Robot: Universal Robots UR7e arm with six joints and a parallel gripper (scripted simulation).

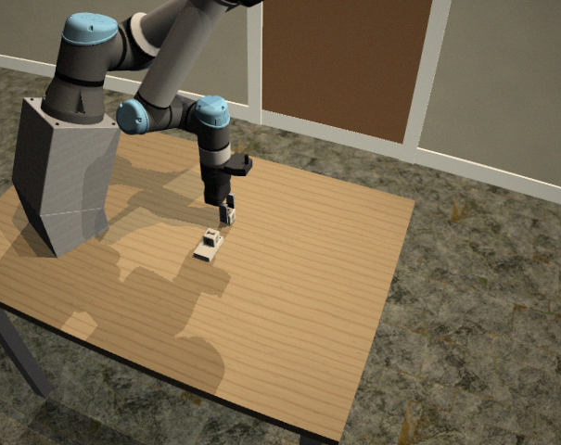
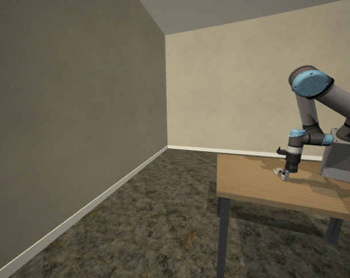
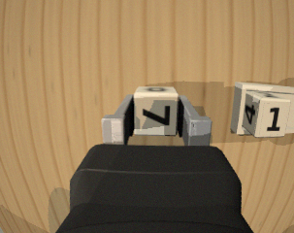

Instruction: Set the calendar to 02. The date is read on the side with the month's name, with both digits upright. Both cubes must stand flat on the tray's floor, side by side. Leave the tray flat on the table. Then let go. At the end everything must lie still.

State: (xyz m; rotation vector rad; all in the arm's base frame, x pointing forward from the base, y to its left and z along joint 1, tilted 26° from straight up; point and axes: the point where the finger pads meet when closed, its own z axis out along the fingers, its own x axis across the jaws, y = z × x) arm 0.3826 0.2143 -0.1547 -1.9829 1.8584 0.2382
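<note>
My gripper is shut on a white cube. The wrist view shows a 7 lying sideways on its top and a partly visible digit, like a 0, on the side toward the image top. This cube hangs low over the table beside the tray. The pale tray lies flat. The other white cube stands in it, with a 1 on top and a 4 on its left side in the wrist view. The month's name is not visible.
The wooden table carries the tray near its middle. The grey robot pedestal stands at the left in the top view. The arm's shadow crosses the table around the tray.
</note>
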